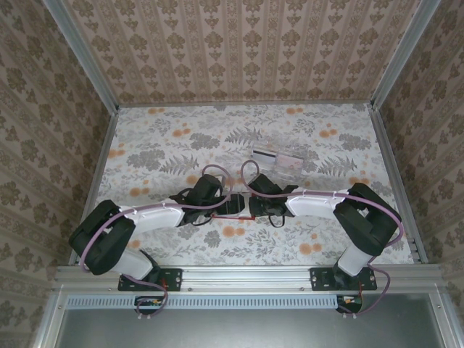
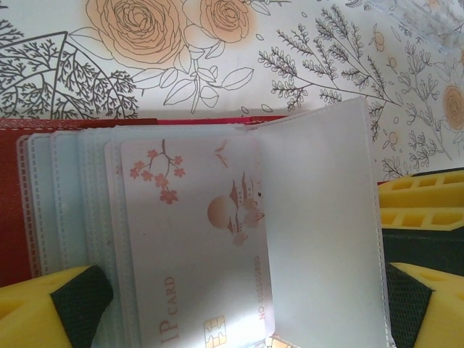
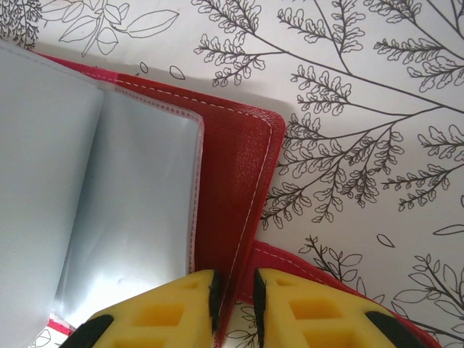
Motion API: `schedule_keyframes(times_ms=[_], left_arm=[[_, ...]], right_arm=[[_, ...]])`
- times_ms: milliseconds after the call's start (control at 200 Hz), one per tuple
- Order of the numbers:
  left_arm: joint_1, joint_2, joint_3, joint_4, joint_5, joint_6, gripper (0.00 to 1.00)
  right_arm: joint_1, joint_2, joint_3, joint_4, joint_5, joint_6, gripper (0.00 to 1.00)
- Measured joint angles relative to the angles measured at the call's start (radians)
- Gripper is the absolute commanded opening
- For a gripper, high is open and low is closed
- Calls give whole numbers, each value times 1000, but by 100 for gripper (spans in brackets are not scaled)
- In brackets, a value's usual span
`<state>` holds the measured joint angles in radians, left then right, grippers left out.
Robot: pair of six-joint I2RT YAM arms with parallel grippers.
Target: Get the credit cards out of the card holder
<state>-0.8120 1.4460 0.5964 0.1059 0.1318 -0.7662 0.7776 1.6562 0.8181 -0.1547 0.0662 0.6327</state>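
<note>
- the card holder (image 1: 233, 208) is a small red wallet lying open and flat on the table, near its front middle; the red cover (image 3: 239, 181) has pale stitching along a rounded corner.
- inside, grey-blue translucent pocket sleeves (image 2: 65, 217) overlap in a fanned row, with one leaf (image 2: 319, 217) turned aside.
- one credit card (image 2: 196, 239) sits in the front sleeve: pale, printed with pink blossoms and a pagoda, chip at one end.
- a striped card (image 1: 264, 154), pale with a dark stripe, lies flat farther back, well apart from the holder.
</note>
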Motion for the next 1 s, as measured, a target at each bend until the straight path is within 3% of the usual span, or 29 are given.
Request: schedule_keyframes(times_ms=[450,590,725,930,1000], left_arm=[[7,-105,0,-66,8,10,100],[30,-127,-3,-76,8,12,93],[69,-139,-20,-76,11,22,75],[113,-124,-43,-68,26,27,31],[121,-102,-44,-63,33,32,22]], right_arm=[[-29,-25,-18,6,-17,0,28],[-32,-70,-29,-21,4,0,28],[-33,-170,-40,-35,37,0,29],[-34,-222,-39,24,-16,5,26],[-34,-198,-39,56,-63,18,25]])
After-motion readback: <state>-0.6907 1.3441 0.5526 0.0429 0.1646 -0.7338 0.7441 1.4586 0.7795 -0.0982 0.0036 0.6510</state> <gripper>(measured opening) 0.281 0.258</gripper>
